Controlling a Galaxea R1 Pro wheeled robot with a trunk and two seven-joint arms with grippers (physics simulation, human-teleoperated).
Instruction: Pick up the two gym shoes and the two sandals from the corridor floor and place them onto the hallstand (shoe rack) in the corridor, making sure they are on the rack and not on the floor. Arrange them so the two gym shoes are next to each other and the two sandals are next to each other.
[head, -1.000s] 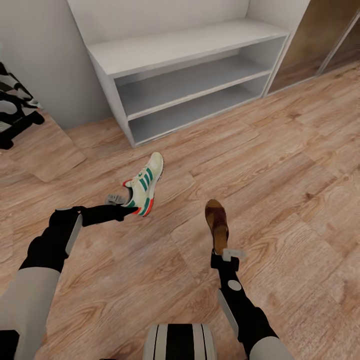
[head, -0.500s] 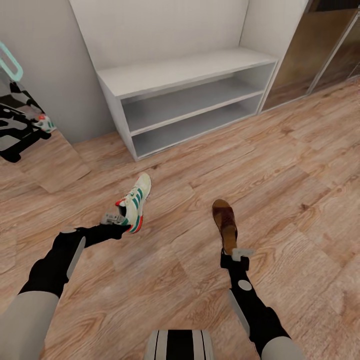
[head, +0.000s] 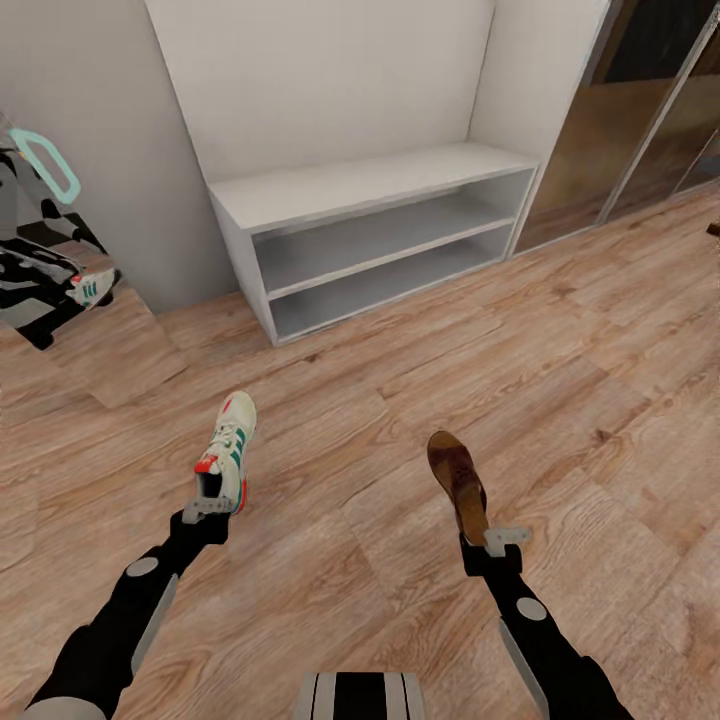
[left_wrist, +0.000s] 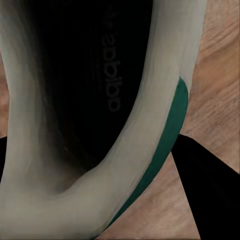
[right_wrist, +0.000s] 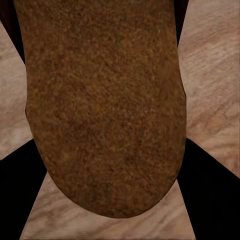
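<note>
One gym shoe (head: 230, 448), off-white with green stripes and red accents, hangs above the corridor floor (head: 330, 560) with my left gripper (head: 211, 505) shut on its heel. The left wrist view looks into its dark insole (left_wrist: 95, 85), a black finger (left_wrist: 212, 195) beside it. One dark brown sandal (head: 458, 482) is held at its heel by my shut right gripper (head: 492, 545). Its mottled footbed (right_wrist: 102, 105) spans the right wrist view between black fingers (right_wrist: 20, 200). The light-grey hallstand (head: 370, 185) stands ahead against the wall, both shelf slots bare.
A mirror panel (head: 50, 250) at the left wall reflects dark robot parts and a sneaker. Brown glass sliding doors (head: 640, 120) stand right of the hallstand. Open plank floor lies between me and the rack.
The view has pulled back, so the hallstand looks farther off. My left arm swung from pointing sideways to pointing forward, turning the gym shoe toe-first toward the rack. The right arm keeps the sandal.
</note>
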